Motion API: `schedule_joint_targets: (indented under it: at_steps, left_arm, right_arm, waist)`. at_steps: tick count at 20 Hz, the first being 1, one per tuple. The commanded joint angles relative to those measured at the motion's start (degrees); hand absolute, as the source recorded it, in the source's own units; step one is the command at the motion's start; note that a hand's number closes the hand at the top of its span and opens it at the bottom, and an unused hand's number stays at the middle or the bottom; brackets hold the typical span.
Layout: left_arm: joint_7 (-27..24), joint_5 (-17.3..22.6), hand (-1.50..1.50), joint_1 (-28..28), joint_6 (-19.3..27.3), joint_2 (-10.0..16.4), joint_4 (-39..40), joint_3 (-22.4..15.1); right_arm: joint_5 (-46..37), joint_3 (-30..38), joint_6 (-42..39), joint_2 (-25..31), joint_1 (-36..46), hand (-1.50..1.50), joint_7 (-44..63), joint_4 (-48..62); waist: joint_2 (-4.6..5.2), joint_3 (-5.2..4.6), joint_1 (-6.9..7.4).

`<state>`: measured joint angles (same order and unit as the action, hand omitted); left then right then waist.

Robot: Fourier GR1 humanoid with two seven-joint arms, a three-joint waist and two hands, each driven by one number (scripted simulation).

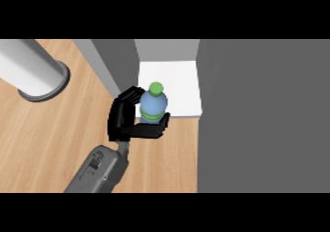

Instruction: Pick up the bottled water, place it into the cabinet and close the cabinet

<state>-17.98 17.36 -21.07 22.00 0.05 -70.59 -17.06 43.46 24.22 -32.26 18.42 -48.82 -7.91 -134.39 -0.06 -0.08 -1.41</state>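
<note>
Fingers and thumb of the black left hand (131, 129) curl round the upright blue plastic bottle (153, 105) with its green cap. The bottle is at the front edge of the grey cabinet (176, 77), over its white floor. Whether it rests there is unclear. Left of the cabinet, a pale cylinder (35, 74) stands on the wooden counter (41, 145).

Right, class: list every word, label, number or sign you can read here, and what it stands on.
None can be read. The bottled water in the left hand carries a green band, but no lettering shows on it.
</note>
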Motion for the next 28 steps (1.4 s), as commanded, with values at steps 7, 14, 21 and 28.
schedule_joint_targets:
  at_steps: [7,14,21,28]
  left_arm:
    - [4.8,-1.1,1.5,-12.6,11.0,0.0,11.8,-2.1]
    - [2.5,5.5,1.5,-23.8,9.3,0.0,27.2,0.5]
    - [-2.7,6.8,1.5,-30.8,9.5,0.0,38.2,4.9]
    - [-5.9,7.6,1.5,-40.2,13.2,0.0,49.7,5.3]
  right_arm:
    - [4.4,0.3,3.6,-2.1,-1.6,-1.5,4.0,-10.3]
    - [7.1,0.0,3.1,0.2,1.5,-1.5,4.7,-6.7]
    - [10.2,2.1,1.0,0.6,-2.7,-1.5,4.6,-9.1]
    - [6.7,0.3,0.1,0.8,2.1,-1.5,3.1,-4.3]
  waist:
    - [0.07,0.01,-0.1]
    - [0.48,-0.02,-0.85]
    - [0.49,-0.05,-1.65]
    - [1.15,-0.01,-2.96]
